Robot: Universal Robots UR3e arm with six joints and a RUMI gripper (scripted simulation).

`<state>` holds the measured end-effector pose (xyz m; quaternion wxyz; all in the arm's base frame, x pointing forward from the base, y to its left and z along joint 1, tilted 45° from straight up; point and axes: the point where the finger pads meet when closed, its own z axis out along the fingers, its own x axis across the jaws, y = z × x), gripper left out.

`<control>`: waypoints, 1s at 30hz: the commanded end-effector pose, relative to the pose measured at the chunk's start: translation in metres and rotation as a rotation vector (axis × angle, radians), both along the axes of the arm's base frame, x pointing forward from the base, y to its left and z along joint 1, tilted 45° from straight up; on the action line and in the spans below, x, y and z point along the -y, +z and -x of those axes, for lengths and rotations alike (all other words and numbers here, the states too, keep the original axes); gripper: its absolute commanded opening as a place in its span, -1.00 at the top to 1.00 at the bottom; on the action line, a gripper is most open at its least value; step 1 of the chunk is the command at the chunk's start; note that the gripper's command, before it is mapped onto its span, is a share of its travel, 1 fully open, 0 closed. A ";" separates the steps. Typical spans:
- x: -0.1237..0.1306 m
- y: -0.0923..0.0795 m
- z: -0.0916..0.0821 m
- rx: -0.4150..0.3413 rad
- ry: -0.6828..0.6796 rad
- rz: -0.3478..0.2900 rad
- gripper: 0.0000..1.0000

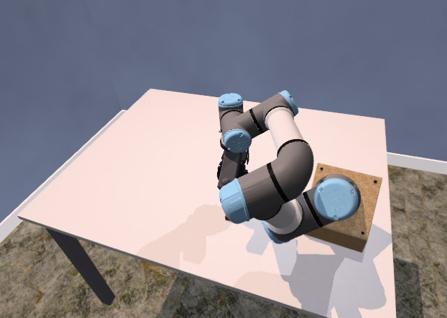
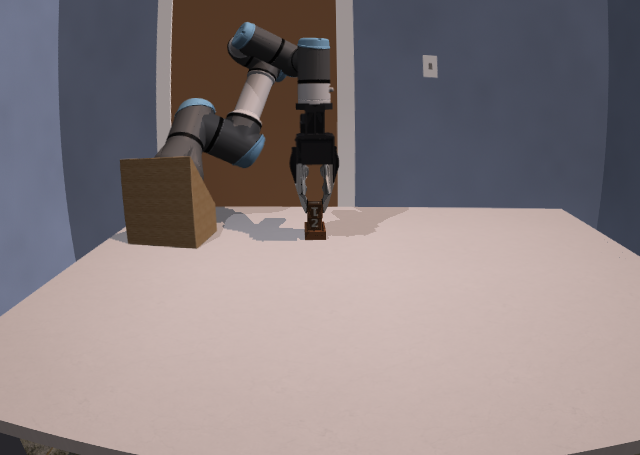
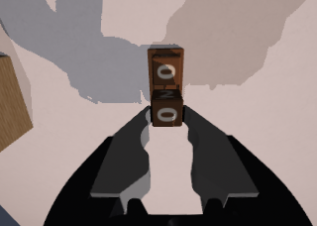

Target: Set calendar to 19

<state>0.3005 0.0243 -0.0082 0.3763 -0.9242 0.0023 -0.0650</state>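
Note:
My gripper (image 2: 314, 203) (image 3: 166, 106) points straight down and is shut on a brown digit cube (image 2: 314, 211) (image 3: 167, 112). In the exterior view its front face shows a 1; in the wrist view its top shows a 0. A second brown cube (image 2: 314, 223) (image 3: 165, 71) sits in the small brown tray (image 2: 315, 235); its front shows a 2 and its top a 0. The held cube hangs low, right at the second cube, a little higher than it. In the top view the arm hides the fingers, cubes and tray.
The arm stands on a slanted wooden block (image 1: 368, 199) (image 2: 165, 202) (image 3: 12, 102) at the table's edge, left of the tray in the exterior view. The pale table (image 1: 126, 170) (image 2: 361, 326) spreads around the tray. A door and a wall are behind.

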 end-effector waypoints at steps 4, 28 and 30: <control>-0.001 -0.002 -0.001 0.001 -0.001 0.002 0.80; -0.013 -0.014 -0.003 0.001 -0.001 0.002 0.80; -0.014 -0.015 -0.003 0.001 -0.001 0.002 0.80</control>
